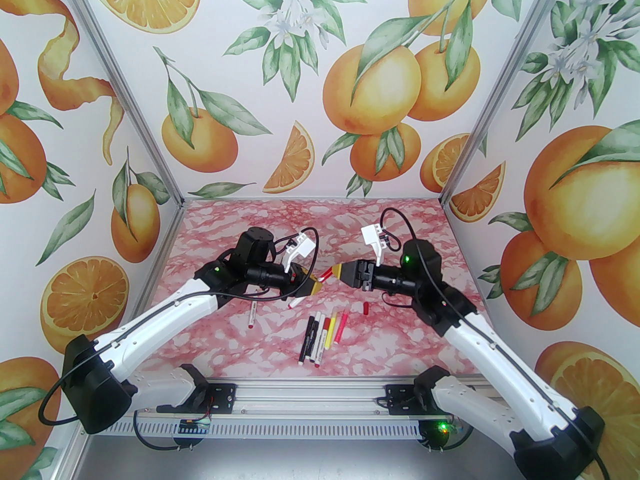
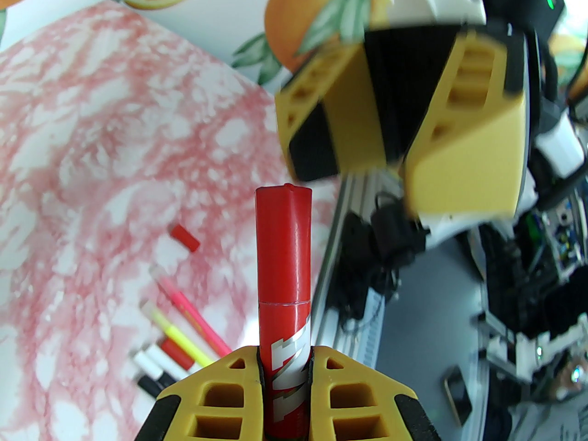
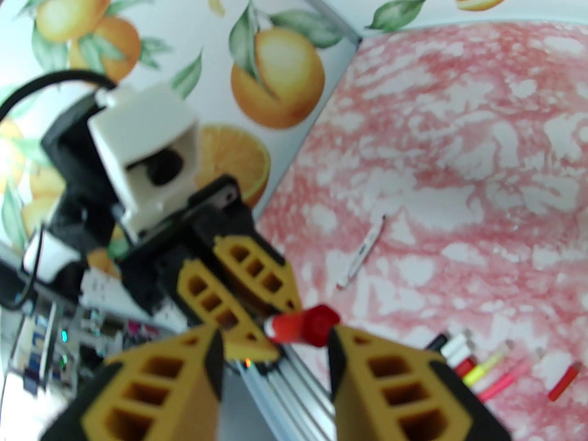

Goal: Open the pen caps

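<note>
Nearest to us, a row of pens (image 1: 322, 335) lies side by side on the marbled pink worktop (image 1: 225, 348), with black, white, yellow and pink among them. Just beyond on the right we see a loose red cap (image 1: 366, 308), and off to the left a lone white pen (image 1: 251, 314). Farther back, above the worktop, the left pincer (image 1: 316, 286) is clamped tight on a red pen (image 2: 285, 338). Its red cap (image 2: 284, 241) is on and points at the right pincer (image 1: 336, 272). That pincer's jaws stand parted, with the cap's tip in the gap between its fingers (image 3: 390, 384). We cannot tell whether either finger touches it.
</note>
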Tool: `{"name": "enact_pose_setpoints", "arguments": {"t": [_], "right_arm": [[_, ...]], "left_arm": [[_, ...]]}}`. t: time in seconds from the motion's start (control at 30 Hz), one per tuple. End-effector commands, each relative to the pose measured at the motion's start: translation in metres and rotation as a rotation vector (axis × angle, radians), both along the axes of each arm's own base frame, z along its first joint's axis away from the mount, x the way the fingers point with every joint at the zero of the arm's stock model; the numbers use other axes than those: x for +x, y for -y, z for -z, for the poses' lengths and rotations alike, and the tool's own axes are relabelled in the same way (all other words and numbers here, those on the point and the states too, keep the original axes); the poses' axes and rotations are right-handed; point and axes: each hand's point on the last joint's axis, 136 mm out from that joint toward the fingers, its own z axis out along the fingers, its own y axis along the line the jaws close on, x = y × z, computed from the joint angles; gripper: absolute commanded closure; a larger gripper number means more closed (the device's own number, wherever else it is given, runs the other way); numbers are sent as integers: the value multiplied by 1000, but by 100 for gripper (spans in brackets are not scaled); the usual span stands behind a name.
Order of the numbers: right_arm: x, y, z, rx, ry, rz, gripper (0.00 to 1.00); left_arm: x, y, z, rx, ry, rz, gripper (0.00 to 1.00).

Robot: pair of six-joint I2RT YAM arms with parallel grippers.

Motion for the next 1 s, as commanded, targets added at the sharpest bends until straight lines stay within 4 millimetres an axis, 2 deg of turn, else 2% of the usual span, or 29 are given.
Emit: {"name": "enact_pose_setpoints", "arguments": {"t": [0.0,0.17,0.33,0.47,0.63,0.8,0.97], "right_arm": [[24,9,-35,146,87,182,57],[28,9,-32,163,83,226,58],[36,1,-19,165,28,282,61],[39,6,-13,149,14,346,57],[40,-2,-5,144,-19,340,55],[38,-18,-15,223,-34,266,59],[38,-26,-20,260,-36,237,65]], "left_arm": [[15,5,-20,-91,23,-106,100],[18,3,-22,-114,21,-141,100],[24,-1,-22,-158,13,-233,100],[27,-5,-22,-157,26,-265,100],[27,-6,-21,-158,29,-268,100],[24,-1,-17,-154,25,-241,100],[21,4,-15,-151,18,-218,100]]}}
